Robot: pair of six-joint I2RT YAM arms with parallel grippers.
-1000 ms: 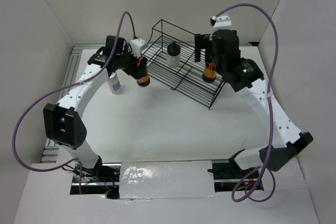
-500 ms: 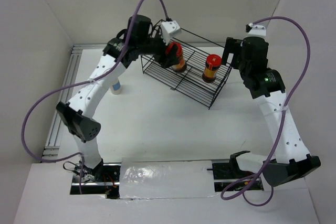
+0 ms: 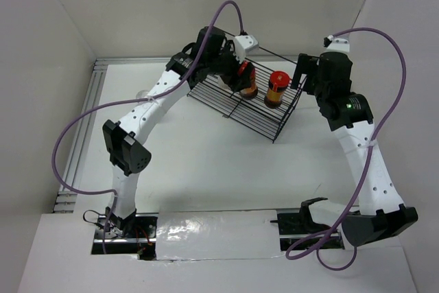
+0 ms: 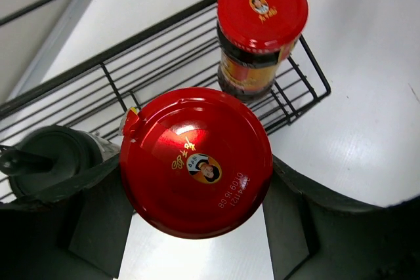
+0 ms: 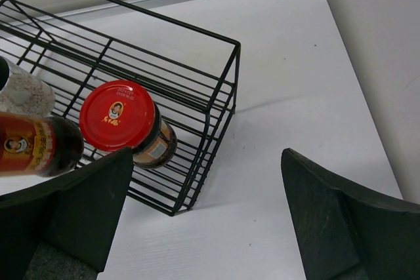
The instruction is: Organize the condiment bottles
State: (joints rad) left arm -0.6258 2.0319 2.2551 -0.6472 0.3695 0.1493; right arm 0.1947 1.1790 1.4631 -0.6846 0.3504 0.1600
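Observation:
My left gripper is shut on a red-capped jar with dark contents and holds it over the black wire rack. In the left wrist view its red cap fills the space between my fingers. A second red-capped jar stands in the rack just to the right and shows in both wrist views. The pale black-capped jar stands in the rack to the left. My right gripper is open and empty, right of the rack. The white blue-labelled jar is hidden.
The rack's right end lies close in front of my right gripper. White walls enclose the table on the left, back and right. An aluminium rail runs along the table's left edge.
My left arm has carried the red-capped jar to the right over the rack, close to the second jar. My right gripper drew back to the right.

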